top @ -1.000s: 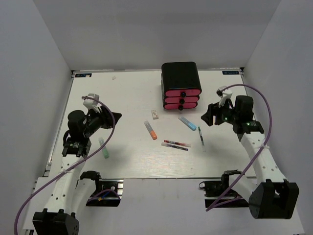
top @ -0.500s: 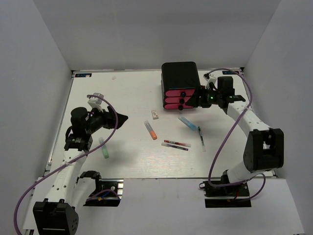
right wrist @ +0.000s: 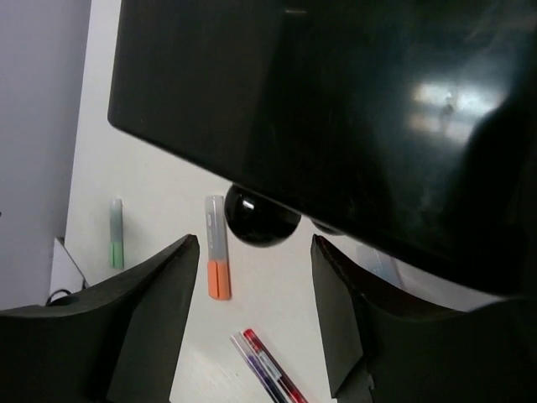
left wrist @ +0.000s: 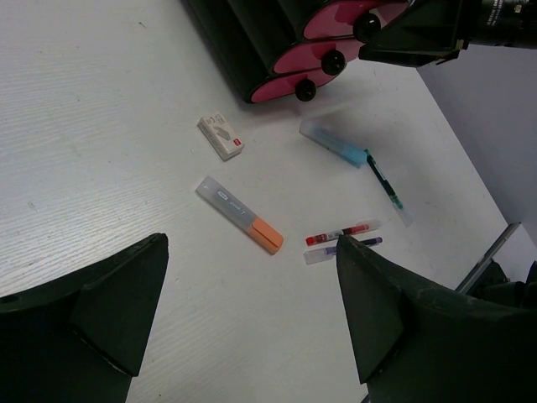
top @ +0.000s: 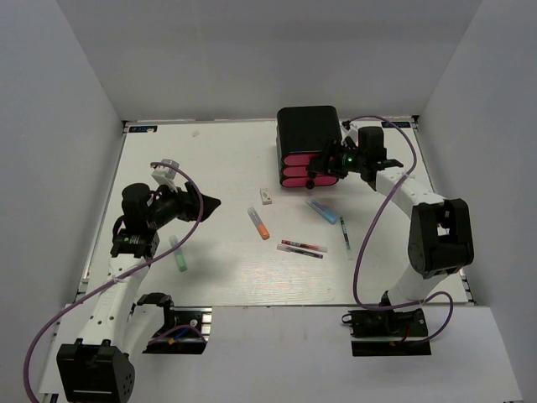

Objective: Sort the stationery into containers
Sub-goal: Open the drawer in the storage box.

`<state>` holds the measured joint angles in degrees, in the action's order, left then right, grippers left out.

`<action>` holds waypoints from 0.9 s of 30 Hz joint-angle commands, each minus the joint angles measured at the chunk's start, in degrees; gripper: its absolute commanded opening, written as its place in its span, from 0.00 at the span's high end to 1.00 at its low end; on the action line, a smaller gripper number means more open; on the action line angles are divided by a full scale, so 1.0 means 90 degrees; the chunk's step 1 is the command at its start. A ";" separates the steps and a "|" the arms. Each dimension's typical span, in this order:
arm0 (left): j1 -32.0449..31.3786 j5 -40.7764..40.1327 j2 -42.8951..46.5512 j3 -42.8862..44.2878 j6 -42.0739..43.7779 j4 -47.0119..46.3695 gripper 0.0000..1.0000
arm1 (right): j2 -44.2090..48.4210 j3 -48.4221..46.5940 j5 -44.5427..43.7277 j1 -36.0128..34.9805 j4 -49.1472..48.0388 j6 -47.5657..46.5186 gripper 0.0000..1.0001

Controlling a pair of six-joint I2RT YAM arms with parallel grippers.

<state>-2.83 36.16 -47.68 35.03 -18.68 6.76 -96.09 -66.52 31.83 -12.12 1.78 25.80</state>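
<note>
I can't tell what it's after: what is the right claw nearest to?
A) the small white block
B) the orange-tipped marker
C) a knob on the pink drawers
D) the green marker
C: the right claw sits at the front of the pink drawers, with a black knob between its open fingers.

cabinet (top: pixel 310 126): far, right of centre on surface (top: pixel 218 159)
eraser (top: pixel 266 197): before cabinet, to its left
pens (top: pixel 304 246): before eraser, to its right
lone marker (top: pixel 178 253): far left
</note>
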 commanded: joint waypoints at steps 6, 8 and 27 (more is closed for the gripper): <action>0.0012 0.0171 0.0015 -0.0034 0.0083 -0.0166 0.09 | 0.0003 0.0057 -0.0675 -0.0215 -0.1145 0.0814 0.45; 0.0012 0.0171 -0.0044 -0.0034 0.0083 -0.0166 0.09 | 0.0023 0.0125 -0.0822 -0.0187 -0.1194 0.0912 0.46; -0.0124 0.0759 -0.1039 -0.0650 -0.2329 -0.2286 0.29 | 0.1575 0.2107 -0.0803 -0.0216 -0.1077 0.0376 0.73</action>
<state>-3.11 42.48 -55.11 28.01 -33.43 -8.12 -84.75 -49.98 25.17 -14.13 -10.68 32.18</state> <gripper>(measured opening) 0.708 0.410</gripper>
